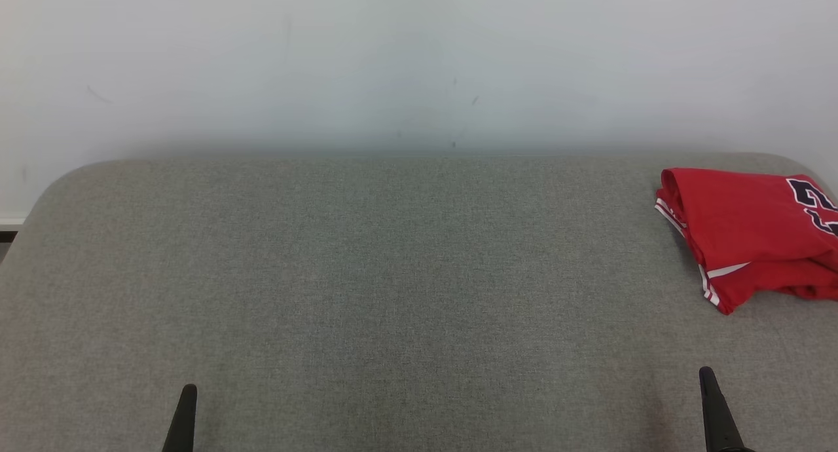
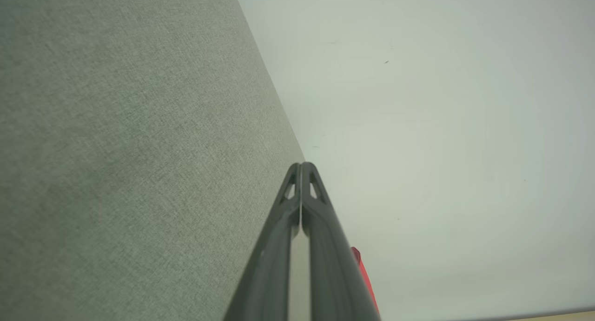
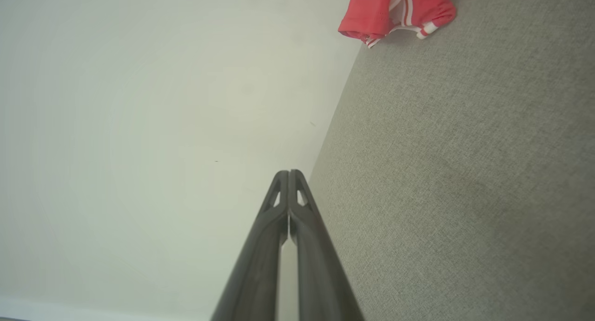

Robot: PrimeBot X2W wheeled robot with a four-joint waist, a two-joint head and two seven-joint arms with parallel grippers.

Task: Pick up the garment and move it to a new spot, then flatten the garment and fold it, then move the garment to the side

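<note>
The left claw (image 1: pixel 188 392) is closed all the way, its 2 dark fingers pressed tip to tip with nothing between them; the left wrist view shows the tips of the left claw (image 2: pixel 301 165) meeting in a thin seam. The right claw (image 1: pixel 706 373) is closed just the same and holds nothing, and the right wrist view shows the right claw (image 3: pixel 289 172) with its tips touching. Both hang over the near edge of the grey fabric tabletop (image 1: pixel 393 275), well apart from each other.

The garment (image 1: pixel 740 236), a red jersey with white trim and dark numerals, lies bunched in a loose fold on the tabletop. It sits ahead of the right claw and slightly to its outer side, well apart from it and near the far right corner. From the left claw it is far off across the tabletop, on the right claw's side. In the right wrist view the garment (image 3: pixel 395 9) lies far beyond the tips, and the left wrist view catches a red sliver of the garment (image 2: pixel 365 274) beside the fingers.

A pale wall (image 1: pixel 419 59) stands beyond both claws, past the tabletop's far edge.
</note>
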